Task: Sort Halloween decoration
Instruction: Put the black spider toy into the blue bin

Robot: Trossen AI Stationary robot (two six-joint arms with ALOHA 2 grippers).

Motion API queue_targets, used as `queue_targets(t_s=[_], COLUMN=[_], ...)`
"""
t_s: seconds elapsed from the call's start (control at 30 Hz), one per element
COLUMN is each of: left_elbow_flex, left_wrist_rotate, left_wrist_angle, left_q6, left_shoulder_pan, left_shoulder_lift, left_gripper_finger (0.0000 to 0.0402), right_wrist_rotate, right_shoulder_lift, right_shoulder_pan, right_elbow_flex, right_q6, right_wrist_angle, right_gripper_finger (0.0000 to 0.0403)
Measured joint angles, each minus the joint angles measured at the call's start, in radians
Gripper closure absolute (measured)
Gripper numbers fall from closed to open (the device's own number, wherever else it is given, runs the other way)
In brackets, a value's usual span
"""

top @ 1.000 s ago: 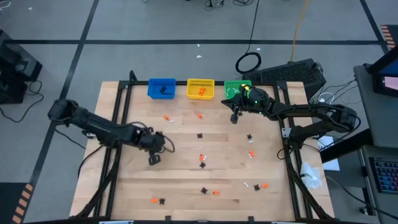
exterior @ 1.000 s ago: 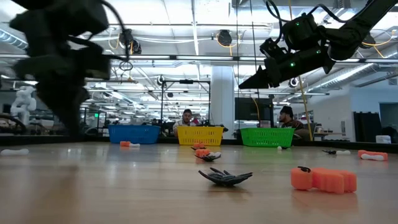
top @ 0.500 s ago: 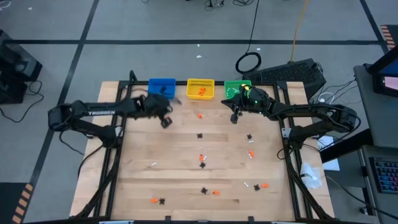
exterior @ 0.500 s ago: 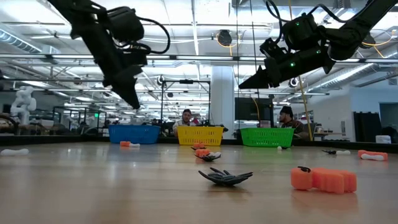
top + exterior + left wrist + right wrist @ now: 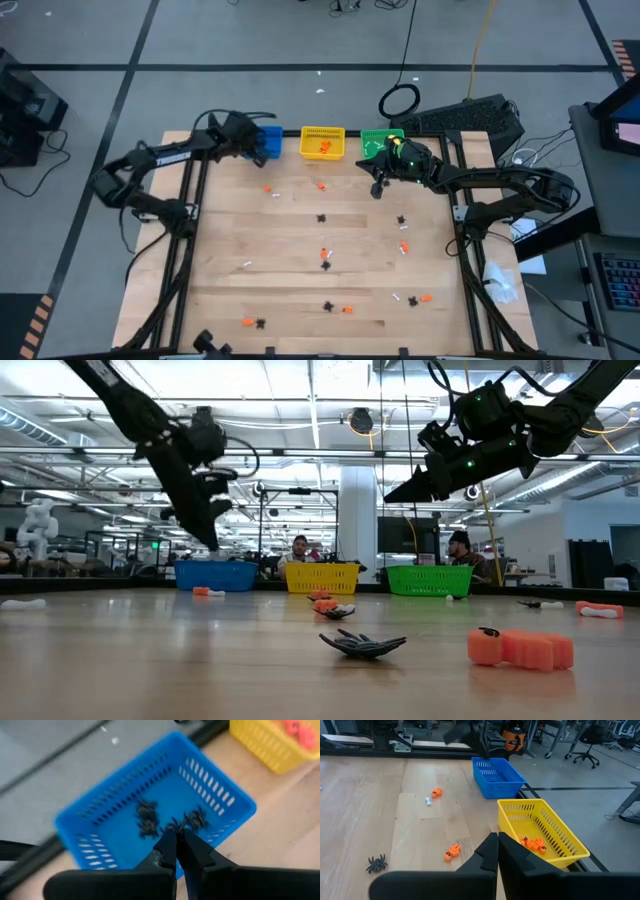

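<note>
Left gripper: my left gripper (image 5: 176, 836) has swung from mid-table to the far edge within the last second and now hangs over the blue bin (image 5: 212, 785). Its fingers are pressed together; a dark spidery bit shows right at the tips, but I cannot tell whether I am pinching it or it lies in the bin below.

Right gripper: my right gripper (image 5: 378, 189) waits in front of the green bin (image 5: 372, 135), fingers clamped shut on nothing I can see. It has not moved.

Blue bin contents: several black spider pieces (image 5: 146, 817) lie on its floor.

Yellow bin: the yellow bin (image 5: 322, 131) holds orange pieces (image 5: 534, 843).

Halloween decoration: most of it is scattered over the table (image 5: 220, 260): black spiders (image 5: 322, 218), orange bits (image 5: 267, 188) and small white ones (image 5: 395, 296), from the far edge to the near one.

What the move means: I judge this the delivery step for a black piece; next I should part the fingers over the bin.

Progress: early, since plenty is left loose on the wood.

Risk: a piece this tiny may stick to a finger.
</note>
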Motion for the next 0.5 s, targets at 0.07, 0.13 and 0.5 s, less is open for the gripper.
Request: queue_targets(t_s=[0.07, 0.13, 0.5], left_elbow_flex=[0.000, 0.000, 0.000], left_wrist_rotate=[0.007, 0.006, 0.006], left_wrist_angle=[0.040, 0.075, 0.153], left_q6=[0.009, 0.018, 0.021], left_shoulder_pan=[0.015, 0.029, 0.044], left_shoulder_lift=[0.048, 0.090, 0.192], left_gripper_finger=[0.0395, 0.0395, 0.0384], right_wrist_rotate=[0.002, 0.002, 0.003], right_shoulder_lift=[0.000, 0.000, 0.000], right_shoulder_pan=[0.000, 0.000, 0.000], right_elbow_flex=[0.000, 0.000, 0.000], right_q6=[0.000, -0.001, -0.008], right_wrist_angle=[0.000, 0.000, 0.000], right_gripper_finger=[0.0403, 0.0403, 0.0403])
